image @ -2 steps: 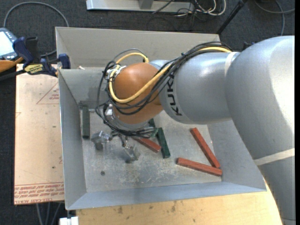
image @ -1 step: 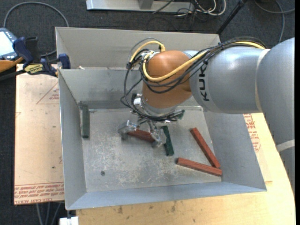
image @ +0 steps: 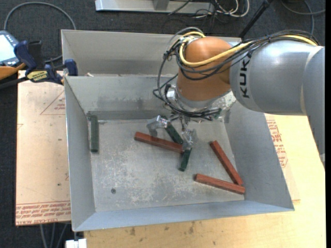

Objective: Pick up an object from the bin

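Camera view: arm [image: 279, 76] comes in from the right, orange wrist cover [image: 204, 68] over the bin [image: 77, 154] mid-back. Under the cover the gripper [image: 173, 130] is down near the floor, its silver fingers [image: 156, 123] spread fairly wide, one left and one right. Task obj = short dark green bar [image: 174, 134], thin, straight, rectangular, matte. It lies diag btwn the fingers, top-left to bottom-right, approx centre of the bin floor. Can't tell if the pads touch it or if it's off the floor. Its lower end meets a long red-brown stick [image: 155, 140] that runs diag toward the left; which one is on top is unclear. Second dark green bar [image: 184, 158] is just below-right of the gripper, steeper tilt, upper end touching the same spot. Two more red-brown sticks: one [image: 225, 162] diag at right, one [image: 219, 184] near flat by the front wall, ends nearly meeting at front right. Another green bar [image: 93, 134] lies along the left wall, well apart from the rest.
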Controlling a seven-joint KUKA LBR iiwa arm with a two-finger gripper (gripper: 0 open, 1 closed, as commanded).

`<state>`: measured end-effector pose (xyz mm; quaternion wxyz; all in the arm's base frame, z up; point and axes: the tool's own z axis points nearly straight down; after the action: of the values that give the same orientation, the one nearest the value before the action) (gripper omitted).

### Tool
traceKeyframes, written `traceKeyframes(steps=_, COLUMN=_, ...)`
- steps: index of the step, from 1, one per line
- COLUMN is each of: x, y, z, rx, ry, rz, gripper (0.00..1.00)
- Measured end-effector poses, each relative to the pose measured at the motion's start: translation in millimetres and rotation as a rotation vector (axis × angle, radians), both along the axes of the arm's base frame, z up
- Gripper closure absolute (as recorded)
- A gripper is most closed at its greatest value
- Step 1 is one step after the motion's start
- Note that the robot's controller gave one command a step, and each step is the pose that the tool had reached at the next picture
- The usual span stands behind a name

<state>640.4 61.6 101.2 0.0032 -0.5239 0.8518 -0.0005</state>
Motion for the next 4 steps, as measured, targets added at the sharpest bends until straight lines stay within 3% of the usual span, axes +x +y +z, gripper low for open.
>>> traceKeyframes(steps=1, x=16.7, y=-27.8, z=-29.5, rx=-0.001, ry=-0.002, rz=0.585, gripper=0.00)
traceKeyframes(steps=2, x=9.0, y=-16.9, z=-29.8, rx=-0.003, ry=-0.001, rz=0.927, gripper=0.00)
traceKeyframes(steps=3, x=10.1, y=-17.9, z=-28.3, rx=-0.005, ry=-0.003, rz=0.926, gripper=1.00)
traceKeyframes(steps=4, x=10.8, y=-17.0, z=-24.3, rx=-0.002, ry=0.000, rz=0.920, gripper=1.00)
